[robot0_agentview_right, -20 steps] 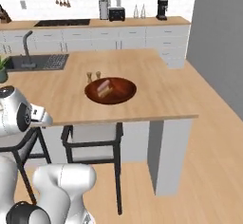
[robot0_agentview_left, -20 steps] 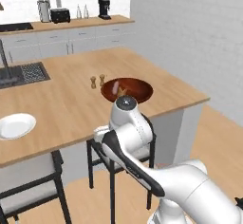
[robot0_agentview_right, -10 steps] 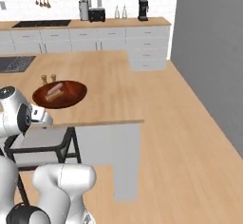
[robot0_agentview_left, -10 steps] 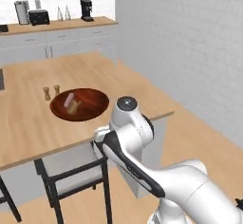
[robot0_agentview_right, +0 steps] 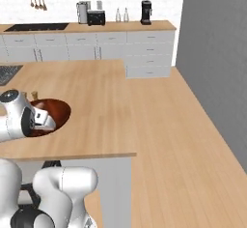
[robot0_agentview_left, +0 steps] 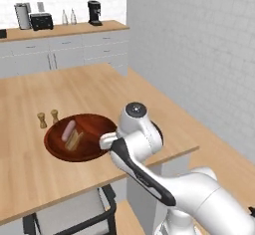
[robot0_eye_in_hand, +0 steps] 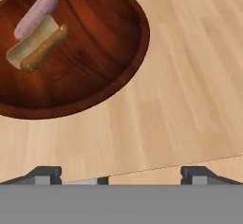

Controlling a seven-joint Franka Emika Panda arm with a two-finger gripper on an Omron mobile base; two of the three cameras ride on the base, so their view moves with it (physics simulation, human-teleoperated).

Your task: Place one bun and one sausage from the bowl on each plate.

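Observation:
The dark reddish-brown bowl (robot0_agentview_left: 95, 125) sits near the front edge of the wooden island. In it lie a pink sausage (robot0_agentview_left: 68, 129) and a tan bun (robot0_agentview_left: 75, 140), touching each other. Seen from the hand, the bowl (robot0_eye_in_hand: 104, 42) fills the upper left, with the sausage (robot0_eye_in_hand: 35, 14) resting against the bun (robot0_eye_in_hand: 38, 47). My gripper (robot0_eye_in_hand: 121, 176) hovers above the island's edge, below and to the right of the bowl, open with nothing between its fingertips (robot0_eye_in_hand: 47, 174). My arm covers part of the bowl (robot0_agentview_right: 60, 111) in the right base view. The plates are out of view.
Two small wooden shakers (robot0_agentview_left: 48, 118) stand just behind the bowl. A black stool (robot0_agentview_left: 74, 214) is tucked under the island's front edge. The back counter (robot0_agentview_left: 64, 30) carries a toaster and a coffee machine. A grey wall (robot0_agentview_right: 212, 53) rises to the right.
The whole scene has slid leftward in both base views, so the base has driven right. The white plate seen a second ago has left the picture. The gripper stays open.

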